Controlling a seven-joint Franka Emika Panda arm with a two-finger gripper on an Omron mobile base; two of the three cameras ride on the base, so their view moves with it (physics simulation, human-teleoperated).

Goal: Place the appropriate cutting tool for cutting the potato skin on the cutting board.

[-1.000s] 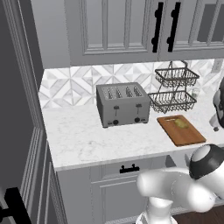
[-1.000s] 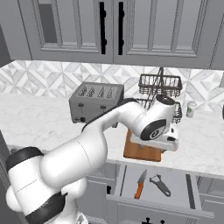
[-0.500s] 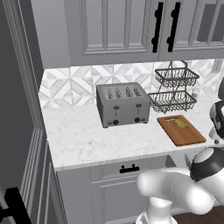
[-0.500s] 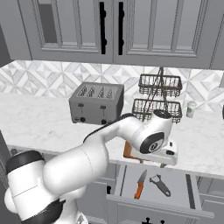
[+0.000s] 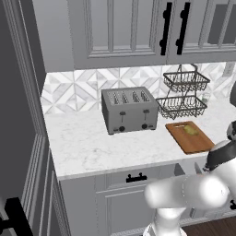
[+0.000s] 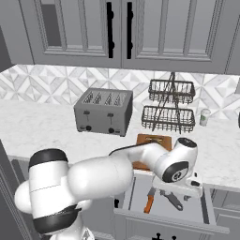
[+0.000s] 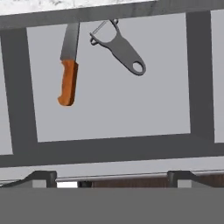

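Note:
An open drawer (image 6: 206, 206) below the counter holds the cutting tool (image 6: 172, 199), a slender dark grey peeler, beside an orange-handled knife (image 6: 149, 203). In the hand view the peeler (image 7: 120, 50) lies slanted at the top centre, and the knife (image 7: 68, 66) lies left of it. My gripper (image 7: 111, 177) hangs above the drawer, open and holding nothing, some way short of both tools. The reddish-brown cutting board (image 5: 189, 137) lies on the counter right of the toaster, with the potato (image 5: 190, 130) on it. My arm hides part of the board (image 6: 153, 140) in the right base view.
A grey toaster (image 5: 130, 109) stands mid-counter. A two-tier wire basket (image 5: 182, 94) stands behind the board, and a small jar (image 6: 204, 117) sits to its right. The drawer's front wall (image 7: 113, 146) crosses the hand view below the tools. Upper cabinets hang overhead.
My hand has come down from in front of the cutting board to just above the open drawer. The jaws stayed open, and the peeler and knife have not moved.

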